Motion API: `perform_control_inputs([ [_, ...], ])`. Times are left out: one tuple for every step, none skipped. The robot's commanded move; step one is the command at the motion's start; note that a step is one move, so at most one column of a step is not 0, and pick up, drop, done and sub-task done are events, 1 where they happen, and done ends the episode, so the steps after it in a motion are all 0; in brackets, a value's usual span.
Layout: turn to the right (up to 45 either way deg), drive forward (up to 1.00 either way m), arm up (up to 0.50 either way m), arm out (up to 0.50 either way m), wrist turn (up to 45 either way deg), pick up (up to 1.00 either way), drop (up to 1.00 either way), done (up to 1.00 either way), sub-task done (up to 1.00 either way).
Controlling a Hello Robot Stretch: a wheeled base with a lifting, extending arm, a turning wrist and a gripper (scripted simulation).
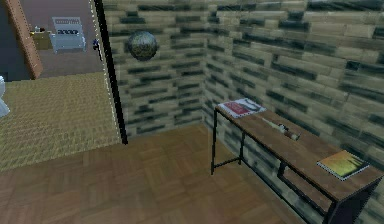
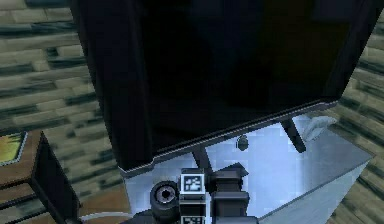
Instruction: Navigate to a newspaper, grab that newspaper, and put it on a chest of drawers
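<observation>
Newspaper (image 1: pixel 240 107) lies flat on the far end of the narrow side table (image 1: pixel 310 146), by the brick wall. Gripper (image 2: pixel 163 200) sits low before the television stand (image 2: pixel 320 165); cannot tell whether it holds anything. Advice: drive alongside the table and stop abreast of the newspaper, past the book (image 1: pixel 343 165).

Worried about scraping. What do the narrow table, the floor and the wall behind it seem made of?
The table has a matte brown top with wood grain and thin black legs, probably metal. The floor looks like brown wood boards laid in angled panels, with a faint sheen. The wall shows staggered grey-brown bricks or stone, rough and matte.
</observation>
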Motion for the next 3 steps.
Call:
perform_control_inputs([
  [0.0, 0.0, 0.0, 0.0, 45.0, 0.0, 0.0, 0.0, 0.0],
  [0.0, 0.0, 0.0, 0.0, 30.0, 0.0, 0.0, 0.0, 0.0],
  [0.0, 0.0, -0.3, 0.0, 0.0, 0.0, 0.0, 0.0, 0.0],
])
